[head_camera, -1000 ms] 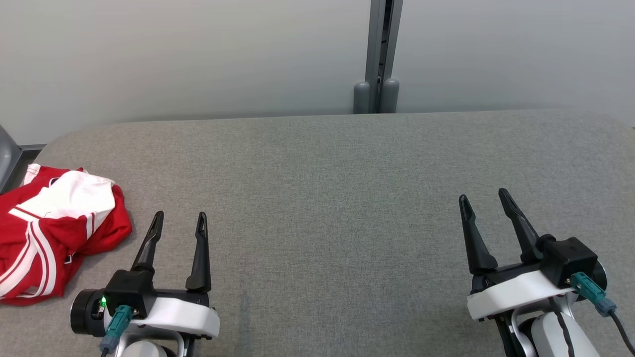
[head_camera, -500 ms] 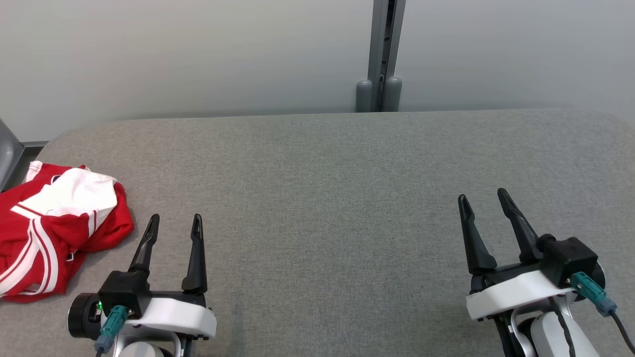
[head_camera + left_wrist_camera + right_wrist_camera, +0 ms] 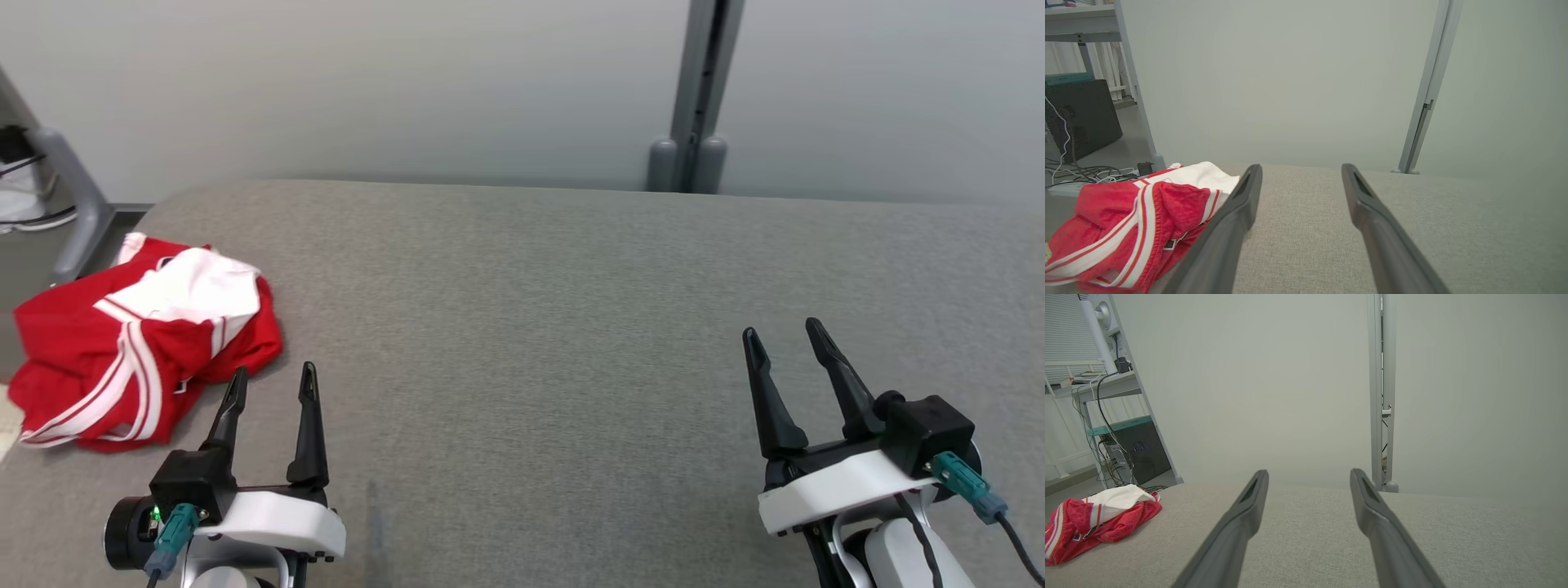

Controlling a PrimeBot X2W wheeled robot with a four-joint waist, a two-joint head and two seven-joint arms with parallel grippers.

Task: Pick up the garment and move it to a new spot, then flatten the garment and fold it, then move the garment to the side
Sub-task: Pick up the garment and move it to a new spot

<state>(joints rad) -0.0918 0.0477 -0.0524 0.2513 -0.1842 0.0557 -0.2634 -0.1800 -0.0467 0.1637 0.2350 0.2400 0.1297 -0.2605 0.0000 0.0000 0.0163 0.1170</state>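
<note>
The garment is red with white panels and stripes, crumpled in a heap at the left end of the grey fabric table. It also lies at the lower left in the left wrist view, garment, and far left in the right wrist view, garment. My left gripper stands open just right of the heap, its left fingertip close to the red cloth, with nothing between the fingers. My right gripper is open and empty at the lower right, far from the garment.
A grey wall with a vertical metal post runs behind the table. Off the table's left end stand a grey frame leg, a dark computer case, cables and a shelf.
The head camera has turned left, so the whole scene has shifted right. My left gripper now sits a little nearer the garment's right edge. The right gripper has moved a little left over the table.
</note>
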